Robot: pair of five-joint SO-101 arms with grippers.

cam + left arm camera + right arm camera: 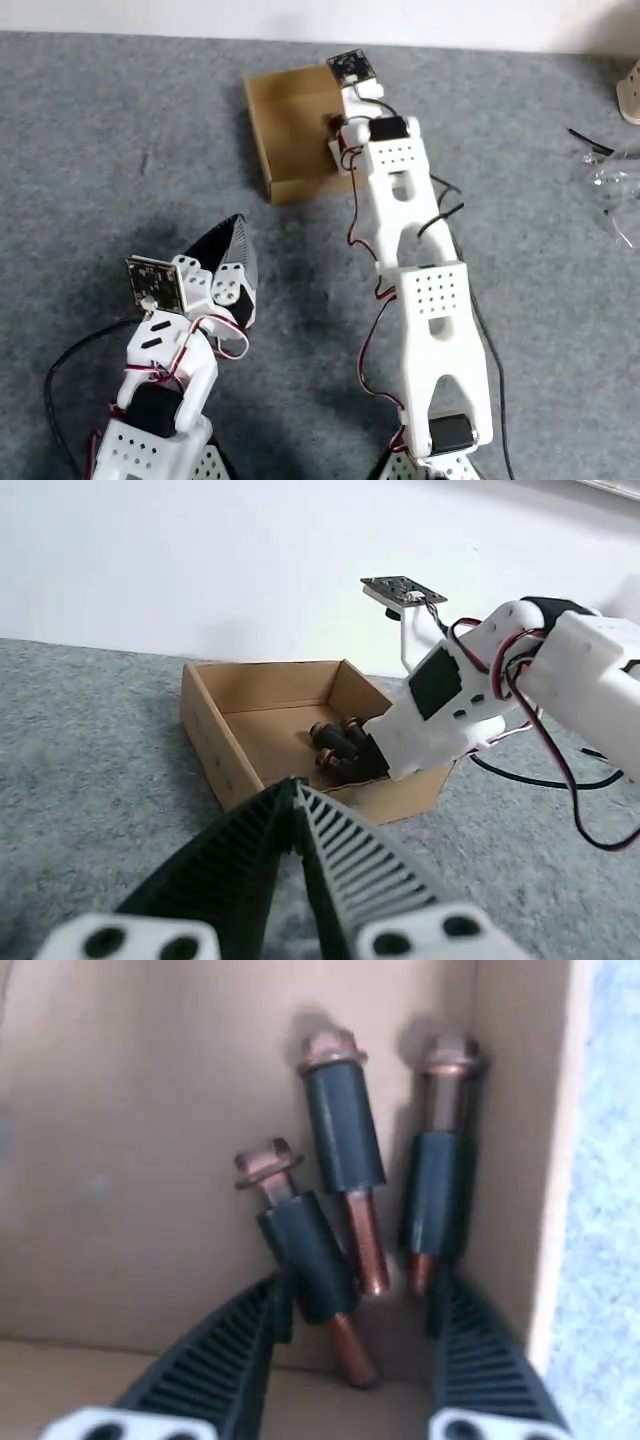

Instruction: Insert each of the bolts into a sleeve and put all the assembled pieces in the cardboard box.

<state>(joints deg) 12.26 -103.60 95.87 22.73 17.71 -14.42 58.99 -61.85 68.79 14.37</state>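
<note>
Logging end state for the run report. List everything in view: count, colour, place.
cardboard box: 1, brown, far side of the table
bolt-and-sleeve pieces: 3, copper bolts in black sleeves, lying on the box floor
table cover: 1, grey, under everything
clear plastic item: 1, transparent, at the table's right edge
left hand: 1, black fingers, shut, over the grey cover on the near side of the box
right hand: 1, black fingers, open, inside the box over the pieces

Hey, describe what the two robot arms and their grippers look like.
The left arm and right arm are white plastic shells with hole grids, black motors, and red and black cables. The left gripper and right gripper have black, ribbed, tapering fingers.
</note>
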